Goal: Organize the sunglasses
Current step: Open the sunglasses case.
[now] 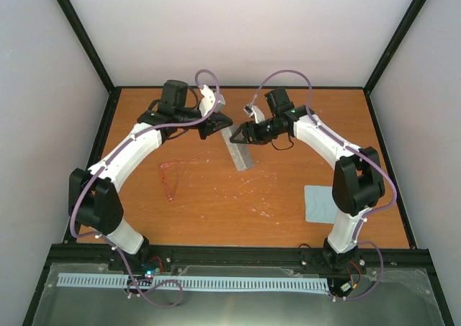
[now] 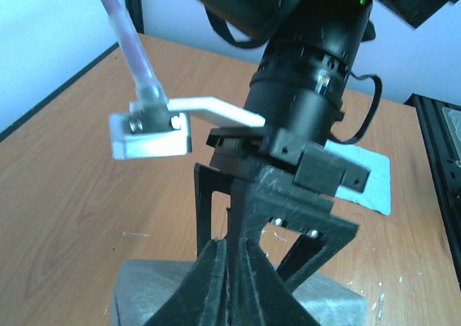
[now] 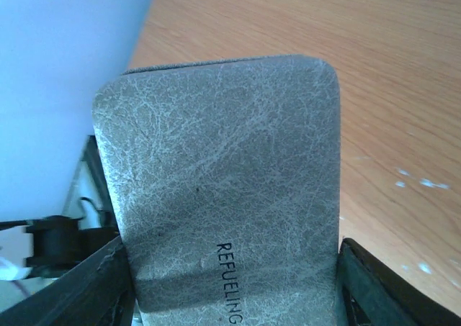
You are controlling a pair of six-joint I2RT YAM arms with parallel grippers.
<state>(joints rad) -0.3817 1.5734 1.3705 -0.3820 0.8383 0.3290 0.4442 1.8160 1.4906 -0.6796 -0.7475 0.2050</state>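
Near edge: black rail (image 1: 238, 254) carrying both arm bases. Counter (image 1: 216, 218) is orange-brown wood with white scuffs around the centre. Light blue cloth (image 1: 317, 207) lies flat near-right, partly under the right arm. Sunglasses (image 1: 171, 175) lie left of centre on bare counter, free, well apart from both claws. Further back, centre: grey case (image 1: 243, 155), with the right claw (image 1: 238, 134) clamped across its width. Left claw (image 1: 218, 127) sits just beside it, fingers pressed together, nothing visible between them. Open counter at far-right and near-centre. White walls (image 1: 238, 31) and black corner posts (image 1: 85, 42) box in three sides.
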